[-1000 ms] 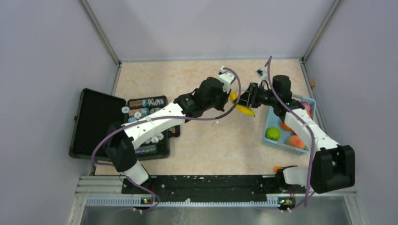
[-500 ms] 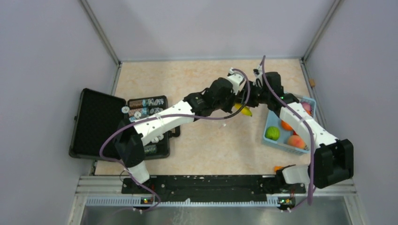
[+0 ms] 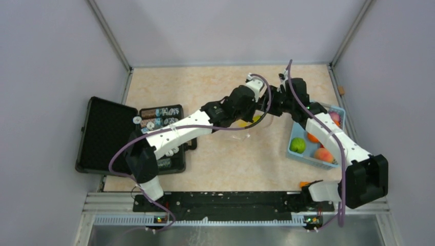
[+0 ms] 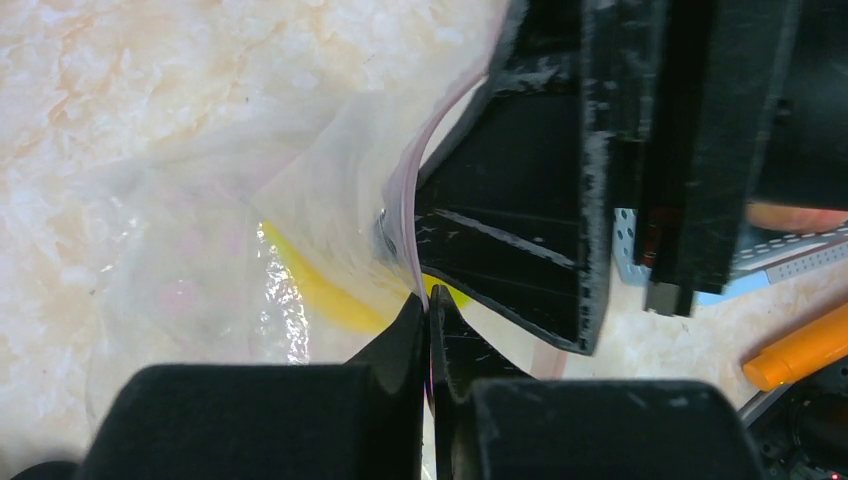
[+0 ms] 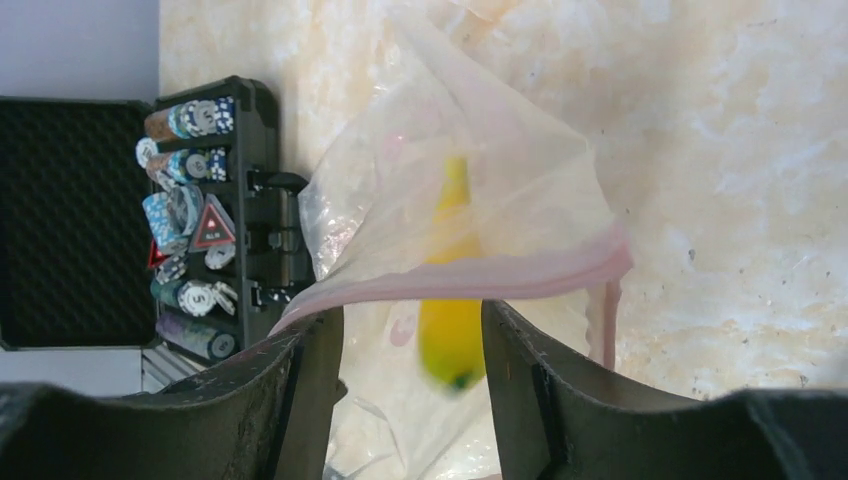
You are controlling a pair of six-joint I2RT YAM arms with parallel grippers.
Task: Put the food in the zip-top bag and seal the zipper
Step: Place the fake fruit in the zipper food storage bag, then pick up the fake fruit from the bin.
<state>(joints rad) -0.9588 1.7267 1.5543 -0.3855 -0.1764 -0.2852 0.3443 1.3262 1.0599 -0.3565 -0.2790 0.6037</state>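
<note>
Top external view: the zip-top bag (image 3: 248, 128) is hanging above the table with the two arms meeting over it. The left gripper (image 3: 255, 116) is reaching over the bag's mouth, and the right gripper (image 3: 270, 107) is hanging just beside it on the far right of the bag. Yellow patches of the banana (image 3: 255, 119) are showing through the film. The light-blue basket (image 3: 293, 154) is sitting to the right of the bag, holding the green apple (image 3: 297, 145), the orange (image 3: 313, 137) and the pink peach (image 3: 323, 154). The open black case (image 3: 105, 136) is lying well to the left of the bag.

Left wrist view: the left gripper (image 4: 428, 335) is pressing its jaws together on the bag's edge, pinching the film. The zipper (image 4: 403, 205) is curving up from that pinch, holding the mouth of the bag (image 4: 200, 200) open. The banana (image 4: 320, 290) is lying inside the bag, seen through the plastic. One black finger of the right gripper (image 4: 520, 200) is standing at the bag's mouth.

Right wrist view: the right gripper (image 5: 408, 320) is hovering over the bag (image 5: 500, 170) with its jaws spread apart and gripping nothing. The banana (image 5: 450, 320), blurred, is showing between them beyond the zipper (image 5: 500, 272), which is crossing in front of it. The case (image 5: 80, 220) with its round tokens (image 5: 185, 220) is showing to the left of the bag.
</note>
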